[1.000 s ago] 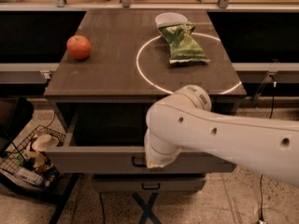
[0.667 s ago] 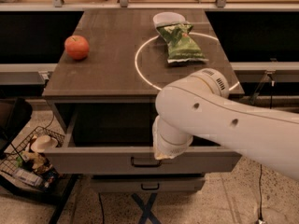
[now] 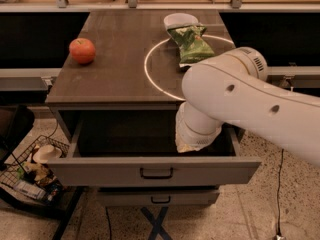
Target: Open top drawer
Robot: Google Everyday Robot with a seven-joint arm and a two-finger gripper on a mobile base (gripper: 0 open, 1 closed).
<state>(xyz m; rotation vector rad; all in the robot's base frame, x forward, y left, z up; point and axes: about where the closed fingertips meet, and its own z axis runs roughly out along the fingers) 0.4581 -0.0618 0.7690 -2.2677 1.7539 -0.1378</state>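
The top drawer [image 3: 100, 170] is pulled well out from under the tabletop. Its flat grey front panel faces me, with the small dark loop handle [image 3: 156, 173] free at its centre. The inside of the drawer is a dark, plain box. My gripper [image 3: 192, 143] is at the end of the white arm, above the right half of the open drawer and behind its front panel. It is up and to the right of the handle and not touching it. The wrist mostly hides the gripper.
A narrower grey drawer front [image 3: 159, 198] sits below. On the brown tabletop [image 3: 110, 74] are a red apple [image 3: 82, 50], a green chip bag [image 3: 191, 44] and a white bowl [image 3: 180, 20]. A wire basket of rubbish [image 3: 32, 171] stands at the lower left. The white arm [image 3: 260, 109] crosses the right side.
The wrist and gripper have moved up and to the right, from the drawer handle to above the open drawer. The drawer stays pulled out.
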